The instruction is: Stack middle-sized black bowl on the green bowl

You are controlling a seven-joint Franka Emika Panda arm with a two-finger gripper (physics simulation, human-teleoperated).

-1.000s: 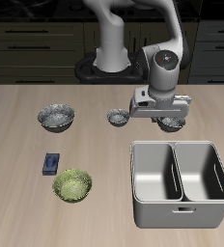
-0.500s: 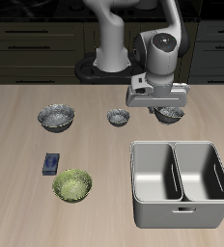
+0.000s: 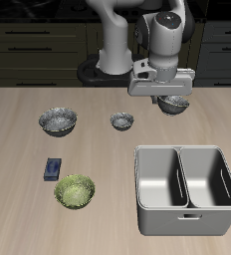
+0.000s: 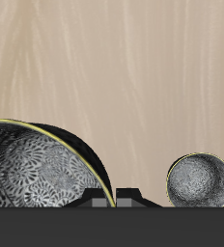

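End effector [image 3: 170, 100]: raised above the back of the counter [image 3: 108, 149], clamped on the rim of the middle-sized black bowl [image 3: 171, 104], which hangs under it clear of the surface.
Middle-sized black bowl, wrist view [image 4: 42, 172]: close against the camera, its mottled silvery inside and thin pale rim showing; the fingertips are seen there at its rim.
Green bowl [image 3: 75, 191]: upright on the counter near the front edge, well apart from the lifted bowl, nothing in it.
Larger dark bowl [image 3: 58, 122]: on the counter farther back than the green bowl, on the same side.
Smallest dark bowl [image 3: 121, 122]: between the larger dark bowl and the arm; in the wrist view [image 4: 200, 181] it sits on the wood below, apart from the held bowl.
Small blue object [image 3: 53, 167]: flat on the counter just behind the green bowl.
Grey two-compartment bin [image 3: 184, 189]: near the front edge, beside the green bowl's open stretch of counter.
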